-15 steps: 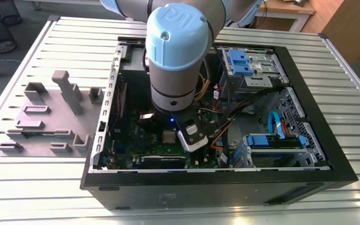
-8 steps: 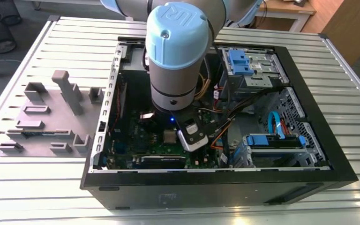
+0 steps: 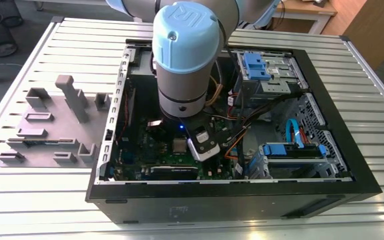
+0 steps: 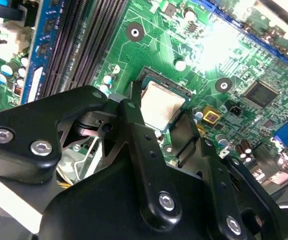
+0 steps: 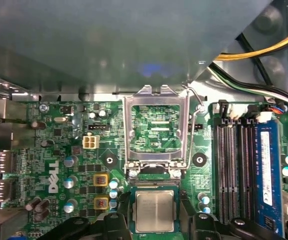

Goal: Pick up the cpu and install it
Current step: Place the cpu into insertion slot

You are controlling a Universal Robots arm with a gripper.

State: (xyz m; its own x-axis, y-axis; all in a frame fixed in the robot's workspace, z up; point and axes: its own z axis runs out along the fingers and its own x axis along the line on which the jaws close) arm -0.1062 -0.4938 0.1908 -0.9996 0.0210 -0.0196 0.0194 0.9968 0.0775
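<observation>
The cpu (image 5: 155,211) is a small silvery square with a thin green edge, lying flat in the motherboard socket; it also shows in the second wrist view (image 4: 163,105) and the exterior view (image 3: 177,145). My gripper (image 4: 161,114) straddles it, one black finger (image 4: 133,107) against one edge and the other against the opposite edge, shut on the cpu. The socket's metal frame (image 5: 156,125) is flipped up and open just beyond the chip, and its lever (image 5: 196,107) is raised.
The arm (image 3: 182,50) reaches down into an open black computer case (image 3: 232,192) on a slatted table. RAM slots (image 5: 234,170) run beside the socket and cables (image 5: 264,50) hang near it. Lilac-grey holder blocks (image 3: 52,125) stand at the exterior view's left.
</observation>
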